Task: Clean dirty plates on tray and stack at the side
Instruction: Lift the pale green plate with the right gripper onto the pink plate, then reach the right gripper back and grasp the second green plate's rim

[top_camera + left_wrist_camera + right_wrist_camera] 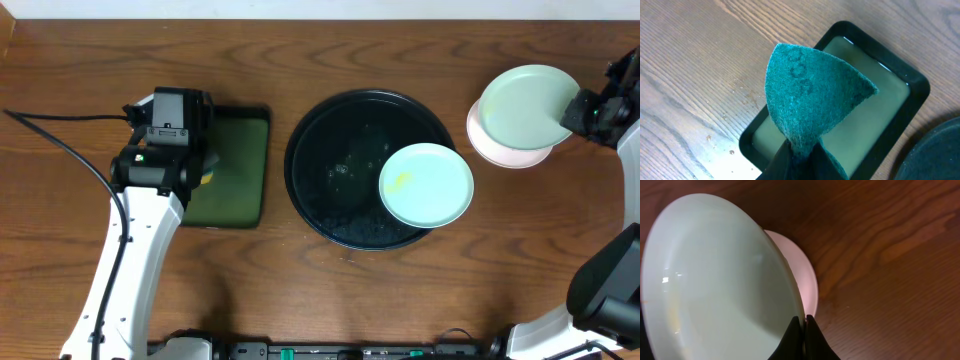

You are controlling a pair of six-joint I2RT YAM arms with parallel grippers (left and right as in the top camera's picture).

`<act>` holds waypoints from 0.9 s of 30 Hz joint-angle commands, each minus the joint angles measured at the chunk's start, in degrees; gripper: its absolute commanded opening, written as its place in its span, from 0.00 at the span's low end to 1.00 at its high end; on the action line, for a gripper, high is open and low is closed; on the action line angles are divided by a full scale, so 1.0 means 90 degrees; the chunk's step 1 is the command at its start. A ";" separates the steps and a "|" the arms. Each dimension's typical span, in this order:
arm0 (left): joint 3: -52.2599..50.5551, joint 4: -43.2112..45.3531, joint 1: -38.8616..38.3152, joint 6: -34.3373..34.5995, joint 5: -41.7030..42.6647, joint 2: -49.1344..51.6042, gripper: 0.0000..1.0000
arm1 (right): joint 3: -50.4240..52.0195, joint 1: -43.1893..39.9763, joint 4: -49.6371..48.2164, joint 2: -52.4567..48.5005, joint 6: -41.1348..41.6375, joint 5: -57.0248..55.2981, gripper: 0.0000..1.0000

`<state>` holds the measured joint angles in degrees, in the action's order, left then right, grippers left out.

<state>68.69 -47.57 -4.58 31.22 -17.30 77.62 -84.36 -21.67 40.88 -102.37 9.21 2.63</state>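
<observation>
The right gripper [803,322] pinches the rim of a pale green plate [715,280], holding it tilted over a white plate [807,280] that lies just beneath. Well off to its left, a second green plate [427,185], smeared yellow, rests on the black tray [330,150]. The left gripper [801,150] clamps a green scouring pad [812,90] above a small rectangular tray [910,107].

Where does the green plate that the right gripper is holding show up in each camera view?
Overhead: the green plate is at top right, with the right gripper on its right rim.
Left wrist: not in it.
Right wrist: the green plate fills the left half, tilted, its rim pinched at bottom centre.
Shared landmark: the pinkish-white plate under it, also in the right wrist view.
</observation>
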 commanded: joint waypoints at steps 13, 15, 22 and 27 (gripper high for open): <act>-0.0102 0.0005 0.0032 -0.0066 -0.0131 0.0092 0.08 | 0.0051 0.0046 -0.0032 -0.0432 0.0114 0.0359 0.81; -0.0102 0.0007 0.0032 -0.0063 -0.0131 0.0092 0.08 | 0.0051 0.0080 0.0078 -0.0134 0.0124 0.0559 0.79; -0.0102 0.0007 0.0032 -0.0063 -0.0131 0.0092 0.08 | 0.0053 0.0551 0.1185 0.1069 0.0508 0.0573 0.73; -0.0102 0.0007 0.0032 -0.0063 -0.0131 0.0092 0.08 | 0.0114 0.1251 0.2159 0.1345 0.1052 0.0282 0.66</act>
<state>68.69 -47.57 -4.58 31.24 -17.30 78.32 -83.90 -13.58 58.30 -89.82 14.50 6.61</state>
